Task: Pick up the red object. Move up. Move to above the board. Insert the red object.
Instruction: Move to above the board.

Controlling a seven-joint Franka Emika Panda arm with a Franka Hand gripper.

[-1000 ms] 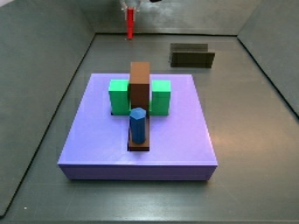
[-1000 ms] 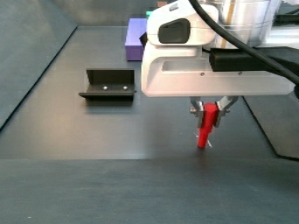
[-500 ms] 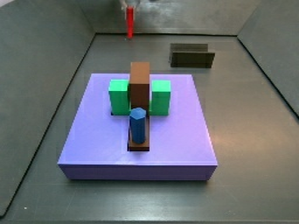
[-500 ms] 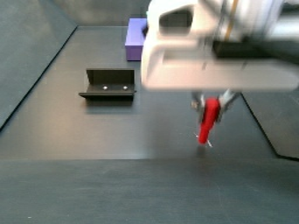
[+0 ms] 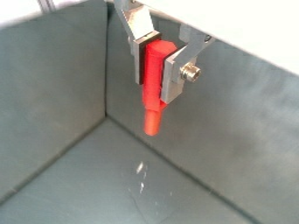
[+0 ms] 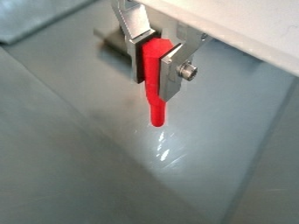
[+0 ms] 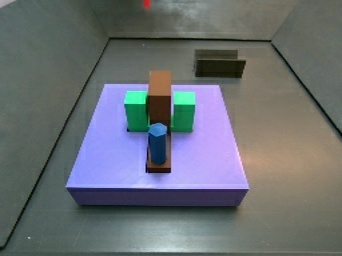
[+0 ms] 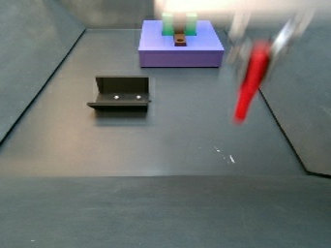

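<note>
A: Status vs. a second ago?

B: The gripper (image 5: 156, 59) is higher. A second ago the red object's tip hangs close over the bench; now the red object (image 8: 251, 79) sits well clear of the bench (image 8: 142, 145) in a side view, motion-blurred. In a side view from the opposite end only a red sliver (image 7: 146, 4) remains at the frame's top edge, far end of the bench. Arm body, large in frame a second ago, is mostly out of shot, which uncovers the board (image 8: 181, 50) at the far end.

A: Meaning for the task?

B: Judgement: pick-up done, "move up" in progress or near complete. Next req'd step is the traverse to above the board. Insertion not yet started.

A: Gripper state?

B: Clenched on the red object. In both wrist views the silver fingers (image 6: 174, 72) clamp its upper section from both sides; approx. lower half hangs free below the pads.

A: Red object, appearance?

B: Thin, bright red peg, about as thick as the blue cylinder (image 7: 156, 143). Upper part looks wider and flat-sided, lower part narrows to a round stem w/ blunt tip (image 5: 151, 128). Hangs roughly upright, no obvious tilt in the jaws.

A: Board condition?

B: Lavender slab, carries two green blocks (image 7: 138, 111), brown strip (image 7: 160, 100) and blue cylinder. The fixture (image 8: 120, 94) stands on the bench at left, apart from the board. Target hole: cannot tell from these views.
</note>
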